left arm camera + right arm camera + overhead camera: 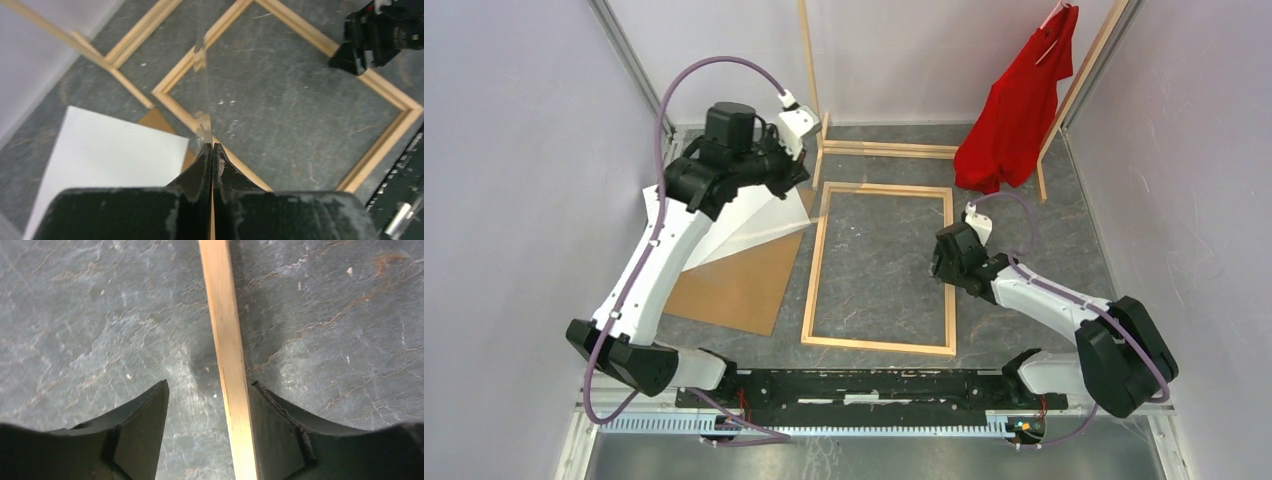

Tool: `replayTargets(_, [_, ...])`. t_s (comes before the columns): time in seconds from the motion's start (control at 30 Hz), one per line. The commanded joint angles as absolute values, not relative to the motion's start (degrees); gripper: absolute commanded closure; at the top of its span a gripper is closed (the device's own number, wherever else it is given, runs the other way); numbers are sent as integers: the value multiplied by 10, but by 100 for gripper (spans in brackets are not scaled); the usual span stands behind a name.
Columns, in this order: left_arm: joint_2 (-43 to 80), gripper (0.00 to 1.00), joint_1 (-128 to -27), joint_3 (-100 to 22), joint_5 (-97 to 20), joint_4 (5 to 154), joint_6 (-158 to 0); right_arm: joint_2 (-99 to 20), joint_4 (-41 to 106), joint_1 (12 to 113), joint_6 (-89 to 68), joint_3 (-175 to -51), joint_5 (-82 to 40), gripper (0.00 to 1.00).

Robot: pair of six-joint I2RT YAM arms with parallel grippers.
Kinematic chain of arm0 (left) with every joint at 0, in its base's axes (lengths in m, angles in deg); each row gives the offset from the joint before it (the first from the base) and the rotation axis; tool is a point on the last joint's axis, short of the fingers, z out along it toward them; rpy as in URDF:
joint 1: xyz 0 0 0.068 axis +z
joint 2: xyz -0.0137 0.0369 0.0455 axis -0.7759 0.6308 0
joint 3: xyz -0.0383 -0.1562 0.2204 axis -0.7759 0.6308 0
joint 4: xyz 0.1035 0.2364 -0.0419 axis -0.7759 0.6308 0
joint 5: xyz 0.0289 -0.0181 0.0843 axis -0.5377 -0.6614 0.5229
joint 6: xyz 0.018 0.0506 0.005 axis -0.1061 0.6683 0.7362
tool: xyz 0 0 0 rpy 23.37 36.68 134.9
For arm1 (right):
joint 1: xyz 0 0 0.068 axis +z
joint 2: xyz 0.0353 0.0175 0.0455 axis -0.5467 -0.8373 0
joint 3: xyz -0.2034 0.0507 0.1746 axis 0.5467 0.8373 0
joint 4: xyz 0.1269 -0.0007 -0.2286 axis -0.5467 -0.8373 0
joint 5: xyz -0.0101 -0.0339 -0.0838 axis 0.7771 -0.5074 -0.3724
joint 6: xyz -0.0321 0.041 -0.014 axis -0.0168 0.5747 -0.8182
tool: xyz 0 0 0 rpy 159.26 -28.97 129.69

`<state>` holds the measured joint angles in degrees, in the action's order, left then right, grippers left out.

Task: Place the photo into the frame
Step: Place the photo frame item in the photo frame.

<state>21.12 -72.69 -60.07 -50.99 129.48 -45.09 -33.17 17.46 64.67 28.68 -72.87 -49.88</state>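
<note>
The right fingers (pixel 207 385) are spread, straddling the right rail of the frame (pixel 879 345); in the right wrist view the wooden rail runs between them, close against 1 finger. The frame lies flat on the grey tabletop (pixel 879 265). Just left of it lies a brown backing board (pixel 734 290), and the photo (pixel 724 235) rests on that board, white side up, outside the frame. Above the photo, the left fingers (pixel 213 147) are pressed together, pinching a clear sheet (pixel 204 120) seen edge-on. At the far end stands a wooden rack (pixel 889 150) with a red shirt (pixel 1019 110).
</note>
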Motion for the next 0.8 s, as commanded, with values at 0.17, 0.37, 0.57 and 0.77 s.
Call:
replayTargets(0.17, [289, 98, -757, -535, -601, 1133, -729, -249, 322, 647, 303, -687, -270, 12])
replayTargets(0.37, [327, 95, -777, -467, -612, 1057, -862, -244, 418, 649, 326, -643, -162, 6])
replayTargets(0.57, [345, 51, -791, -415, -664, 1037, -943, -211, 511, 648, 381, -569, -122, 2])
replayTargets(0.77, [378, 30, -781, -433, -719, 1055, -917, -262, 733, 649, 497, -452, -76, 2])
